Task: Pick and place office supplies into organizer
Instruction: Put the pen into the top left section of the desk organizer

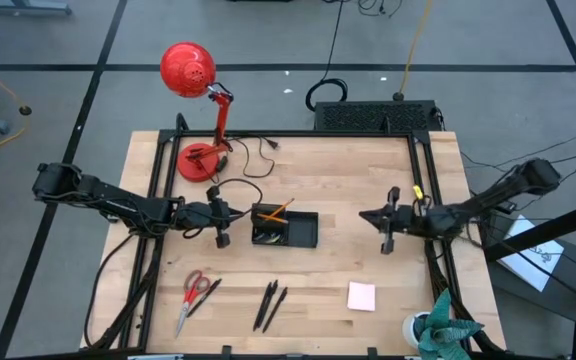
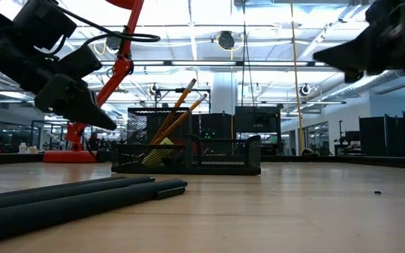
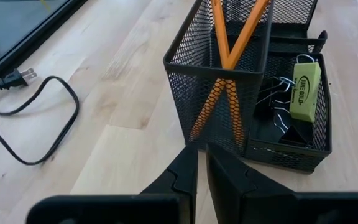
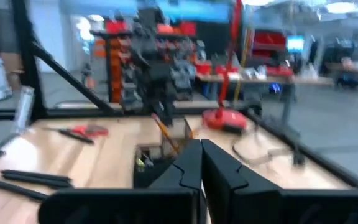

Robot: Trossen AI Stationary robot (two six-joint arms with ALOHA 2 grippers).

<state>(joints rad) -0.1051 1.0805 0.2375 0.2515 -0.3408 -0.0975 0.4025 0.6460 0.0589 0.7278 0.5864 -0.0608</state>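
Left pincer [image 1: 221,240] hovers slightly open and empty at the mesh organizer's [image 1: 303,232] nine o'clock; right pincer [image 1: 387,246], clenched and empty, at its three o'clock. Two orange pencils [image 3: 229,56] stand inside.

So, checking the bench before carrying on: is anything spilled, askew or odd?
Nothing stands out. The two orange pencils cross, leaning in the organizer; the scissors, pens and pink pad lie flat on the table.
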